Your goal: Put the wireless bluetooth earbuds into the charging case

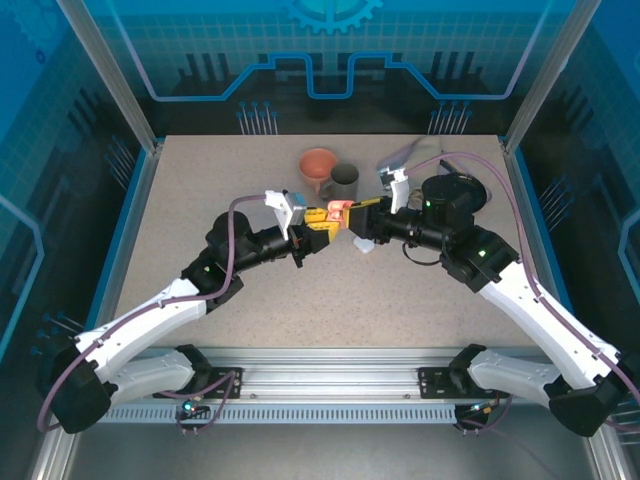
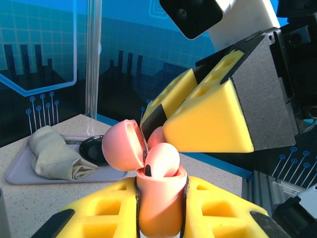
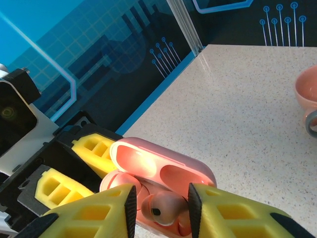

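Observation:
My left gripper [image 1: 318, 228] is shut on the body of the salmon-pink charging case [image 2: 159, 203], holding it upright above the table with its lid [image 2: 121, 146] hinged open. One pink earbud [image 2: 162, 159] sits in the near well of the case. A second pink earbud [image 3: 166, 208] rests in the other well, between the fingers of my right gripper [image 3: 161, 210]. Those jaws stand narrowly apart, with a thin gap on each side of the bud. In the top view the right gripper [image 1: 360, 215] meets the case [image 1: 337, 210] from the right.
A pink cup [image 1: 318, 165] and a grey cup [image 1: 344, 178] stand just behind the grippers. A grey tray [image 2: 20, 173] with a folded cloth [image 2: 54, 158] and a black dish [image 2: 91, 148] lies at the back right. A small white object [image 1: 365, 246] lies below the right gripper.

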